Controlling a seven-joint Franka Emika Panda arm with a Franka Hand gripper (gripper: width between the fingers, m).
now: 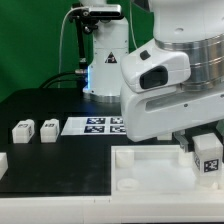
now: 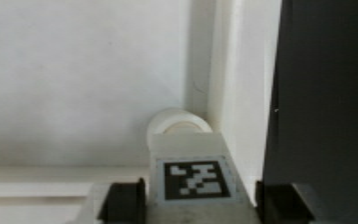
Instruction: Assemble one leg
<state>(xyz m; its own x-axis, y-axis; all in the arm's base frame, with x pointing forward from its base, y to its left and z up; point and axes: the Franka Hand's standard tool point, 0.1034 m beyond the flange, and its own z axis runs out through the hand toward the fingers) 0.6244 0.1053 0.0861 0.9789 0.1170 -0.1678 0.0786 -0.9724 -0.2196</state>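
**Exterior view**
- Surface: black surface [image 1: 60, 165] in front of a green backdrop.
- Arm: the white Panda arm [image 1: 165, 75] fills the exterior view's right and reaches down toward the near right corner.
- Fingers: dark fingers [image 1: 187, 145] hang under the arm's wrist, one on each side of the leg, pinching it.
- Leg: the leg [image 1: 208, 157], a stubby white block with its black-and-white tag facing the camera, sits between the fingers. It is over the right end of the tray-like piece.
- Tray-like piece: the large white tray-like piece [image 1: 140, 170] lies flat on the surface along the near edge.
- Marker board: the marker board [image 1: 95, 125] lies flat near the middle, behind the tray-like piece.
- Other legs: the outer loose leg [image 1: 20, 131] and the inner loose leg [image 1: 48, 129] stand side by side on the exterior view's left, well apart from the arm.

**Wrist view**
- Leg: the leg [image 2: 197, 178] points away from the camera, tag in plain sight and far end rounded.
- Fingers: the fingers [image 2: 126, 203] flank the leg closely, holding it from both sides.
- Under the leg: the tray-like piece [image 2: 78, 80], pale with a raised rim.
- Beside the rim: a strip of the black surface [image 2: 327, 80].
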